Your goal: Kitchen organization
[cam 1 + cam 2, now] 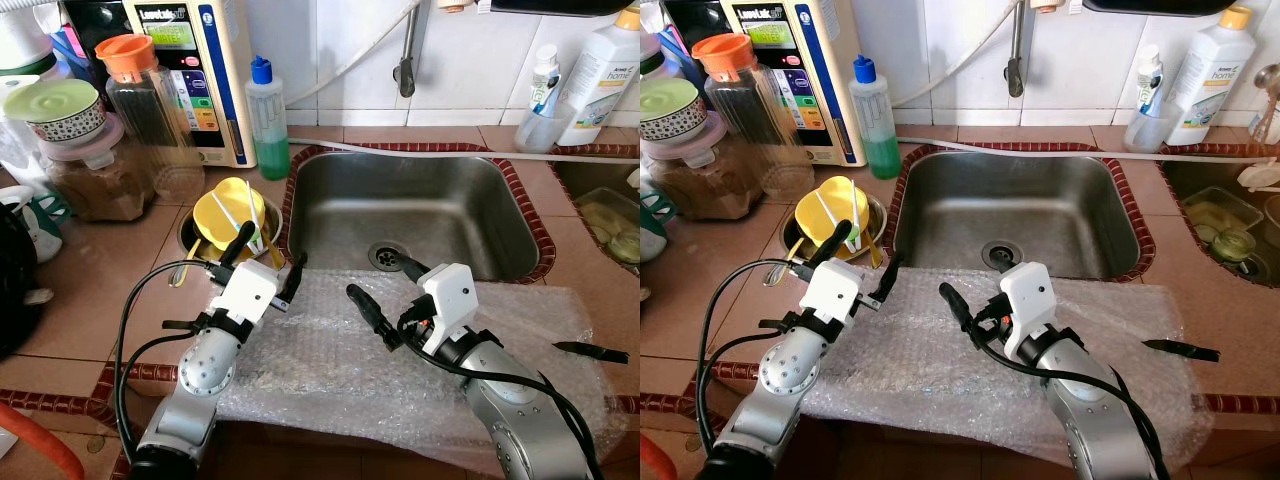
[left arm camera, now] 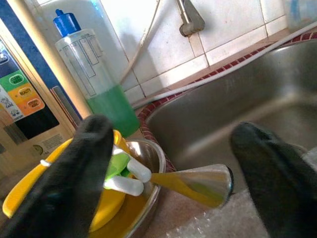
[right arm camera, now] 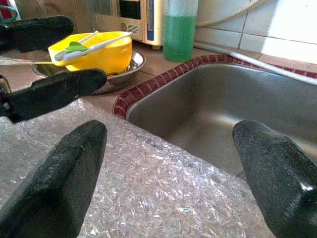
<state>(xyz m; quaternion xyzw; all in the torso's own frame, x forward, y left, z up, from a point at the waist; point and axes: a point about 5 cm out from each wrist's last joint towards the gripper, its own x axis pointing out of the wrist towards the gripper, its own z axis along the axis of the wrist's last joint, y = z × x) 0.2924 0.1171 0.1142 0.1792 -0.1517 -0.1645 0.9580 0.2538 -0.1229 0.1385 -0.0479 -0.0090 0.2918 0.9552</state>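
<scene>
The white bottle (image 1: 608, 62) reads "home". My left claw (image 1: 268, 258) gapes empty beside the yellow bowl (image 1: 228, 212); my right claw (image 1: 392, 282) spreads empty over bubble wrap (image 1: 330, 360).

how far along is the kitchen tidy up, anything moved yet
Early, by the look of it. Done: nothing clearly; the sink holds no dishes and bubble wrap lies along its front edge. In hand: nothing; the left gripper is open by the yellow bowl in its steel dish, and the right gripper is open over the wrap. Left: the bowl and its utensils.
</scene>
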